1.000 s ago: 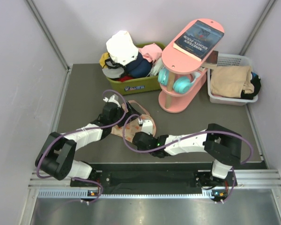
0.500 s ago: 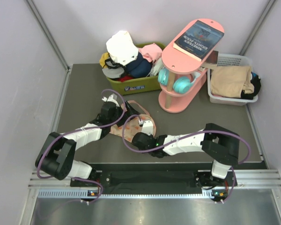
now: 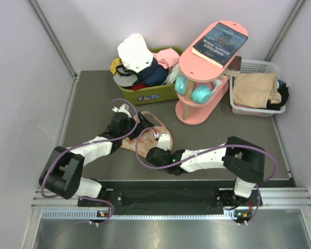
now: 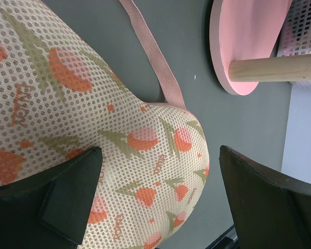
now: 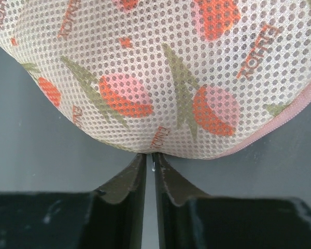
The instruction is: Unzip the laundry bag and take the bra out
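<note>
Laundry bag [image 5: 160,78], contents hidden, left jaws apart over it, right jaws together at its edge

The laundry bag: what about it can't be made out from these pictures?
1. The bra: in no view; the laundry bag mesh covers whatever is inside.
2. Zip pull: right wrist view, too small to tell whether the shut right gripper pinches it.
3. Bag outline: top view, the arms hide most; left wrist view, edges cut it off.

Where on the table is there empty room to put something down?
Bare table lies left of the laundry bag, toward the wall, and on the right, in front of the white basket. The back is crowded: green bin, pink shelf, basket.
</note>
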Robot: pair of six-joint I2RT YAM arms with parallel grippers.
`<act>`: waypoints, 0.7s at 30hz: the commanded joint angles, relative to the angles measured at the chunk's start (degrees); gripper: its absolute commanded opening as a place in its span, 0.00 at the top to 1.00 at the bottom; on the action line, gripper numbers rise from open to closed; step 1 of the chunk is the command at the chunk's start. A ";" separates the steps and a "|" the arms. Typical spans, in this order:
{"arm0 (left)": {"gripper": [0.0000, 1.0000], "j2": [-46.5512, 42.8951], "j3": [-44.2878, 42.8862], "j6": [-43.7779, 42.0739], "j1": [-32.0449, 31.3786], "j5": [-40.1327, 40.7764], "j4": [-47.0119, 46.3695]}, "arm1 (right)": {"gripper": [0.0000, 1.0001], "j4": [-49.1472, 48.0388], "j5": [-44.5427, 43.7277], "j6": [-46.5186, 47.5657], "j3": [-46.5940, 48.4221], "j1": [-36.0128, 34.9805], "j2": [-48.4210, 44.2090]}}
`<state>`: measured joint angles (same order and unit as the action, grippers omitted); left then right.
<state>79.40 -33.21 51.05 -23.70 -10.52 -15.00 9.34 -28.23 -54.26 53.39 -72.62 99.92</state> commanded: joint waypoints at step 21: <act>0.01 -29.53 4.10 -7.20 -3.89 3.93 34.34 | 1.00 -2.75 -0.60 3.72 2.60 -1.03 -4.29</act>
<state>56.95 -34.28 40.91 -27.51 -6.61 13.54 9.65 -28.21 -51.99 53.39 -72.71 98.02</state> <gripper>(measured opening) 0.990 0.007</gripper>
